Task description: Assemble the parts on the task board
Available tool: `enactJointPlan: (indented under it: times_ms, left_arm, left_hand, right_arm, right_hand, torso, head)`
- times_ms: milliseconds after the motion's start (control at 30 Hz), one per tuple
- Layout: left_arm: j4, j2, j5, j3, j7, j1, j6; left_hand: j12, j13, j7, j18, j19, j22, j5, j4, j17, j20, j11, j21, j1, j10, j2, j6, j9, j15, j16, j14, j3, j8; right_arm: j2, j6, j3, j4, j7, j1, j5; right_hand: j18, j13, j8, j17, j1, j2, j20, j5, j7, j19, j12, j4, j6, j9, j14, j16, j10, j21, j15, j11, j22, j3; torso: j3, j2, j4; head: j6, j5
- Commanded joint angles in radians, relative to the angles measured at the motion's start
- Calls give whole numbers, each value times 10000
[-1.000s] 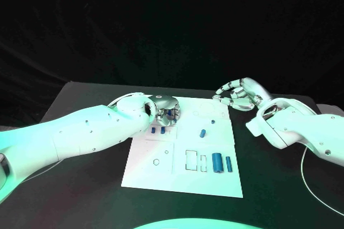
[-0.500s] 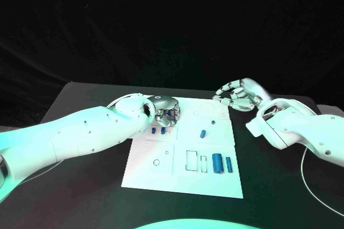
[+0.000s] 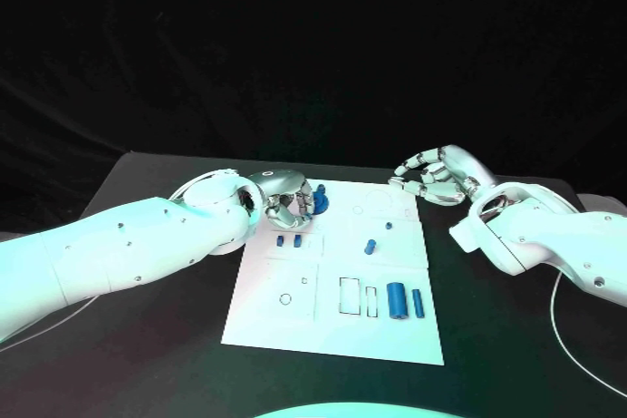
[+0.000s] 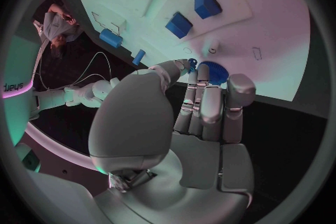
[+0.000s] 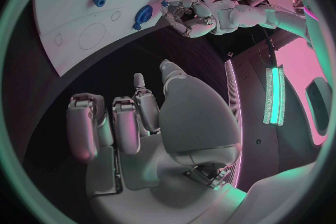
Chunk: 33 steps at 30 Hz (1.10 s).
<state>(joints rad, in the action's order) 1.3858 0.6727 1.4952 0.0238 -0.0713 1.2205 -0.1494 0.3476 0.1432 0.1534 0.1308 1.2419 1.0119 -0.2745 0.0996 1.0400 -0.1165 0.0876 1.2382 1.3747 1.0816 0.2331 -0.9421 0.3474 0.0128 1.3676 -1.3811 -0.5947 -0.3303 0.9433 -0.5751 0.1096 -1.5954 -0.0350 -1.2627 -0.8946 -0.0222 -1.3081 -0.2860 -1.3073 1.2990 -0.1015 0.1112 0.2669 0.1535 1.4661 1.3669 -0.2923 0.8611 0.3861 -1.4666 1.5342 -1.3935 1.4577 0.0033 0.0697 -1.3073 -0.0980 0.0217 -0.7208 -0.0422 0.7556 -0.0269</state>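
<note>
The white task board (image 3: 327, 332) lies in the middle of the black table. My left hand (image 3: 287, 205) is at its far left corner and pinches a small blue piece between thumb and fingertips, low over the board. In the left wrist view a blue round part (image 4: 210, 71) sits right at the fingertips of that hand (image 4: 203, 112). My right hand (image 3: 438, 175) hovers off the board's far right corner with its fingers curled in and nothing in them. The right wrist view has the left hand (image 5: 189, 14) beside the blue round part (image 5: 143, 13).
Two blue blocks (image 3: 289, 240) stand side by side near the left hand. A short blue piece (image 3: 370, 246) and a tiny one (image 3: 388, 224) lie mid-board. Two blue cylinders (image 3: 405, 299) lie at the near right. Black table surrounds the board.
My left hand has drawn back to the left and turned, so the blue round part now shows beyond its fingertips. The right hand has stayed in place.
</note>
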Motion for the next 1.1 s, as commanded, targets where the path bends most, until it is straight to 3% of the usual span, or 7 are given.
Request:
enactJointPlan:
  times_ms: [33, 267, 433, 1100]
  left_arm:
    - [249, 277, -377, -79, 89, 21, -289]
    - [514, 761, -539, -146, 18, 24, -122]
    - [535, 897, -557, -150, -28, 21, 57]
    - [158, 705, -464, -12, -45, -22, 406]
  left_hand:
    - [-53, 11, 4, -90, 66, 15, 54, 69, -6, 21, 4, 40, -96, 77, 25, -74, -1, 27, 59, -67, 16, 66]
    - [-99, 11, -13, -106, 128, 91, 44, 77, 66, 33, -18, 88, -93, 151, 30, -127, 5, 8, 103, -119, 32, 74]
    - [-139, 7, -21, -106, 137, 91, 35, 39, 43, 44, -29, 88, -27, 179, 23, -141, 5, -5, 103, -122, 12, 91]
    - [-181, 3, -23, -102, 126, 64, 32, 0, 2, 50, -31, 72, 34, 201, 17, -148, 4, -12, 93, -113, -6, 111]
  right_arm:
    - [15, 83, 0, -8, -58, 5, -41]
    - [45, 84, 0, -12, -49, 6, -41]
    - [48, 88, 0, -12, -46, 6, -41]
    - [32, 94, 0, -10, -52, 15, -41]
  right_hand:
    - [-75, -467, -63, -1309, -53, 37, -100, 46, -21, 415, 6, 43, -12, 2, -756, -53, 12, 5, -74, -11, -1851, -10]
    - [-75, -467, -63, -1309, -53, 37, -100, 46, -21, 415, 6, 43, -12, 2, -756, -53, 12, 5, -74, -11, -1851, -10]
    - [-76, -465, -72, -1311, -63, 54, -101, 46, -22, 413, 5, 37, -12, 1, -757, -53, 10, -1, -75, -12, -1848, -17]
    - [-76, -465, -72, -1311, -63, 54, -101, 46, -22, 413, 5, 37, -12, 1, -757, -53, 10, -1, -75, -12, -1848, -17]
  torso:
    - [5, -9, 8]
    - [9, -12, -8]
    - [9, -19, -3]
    - [-10, -35, 26]
  head:
    - [-9, -9]
    - [-4, 6]
    - [8, -34]
    - [32, -80]
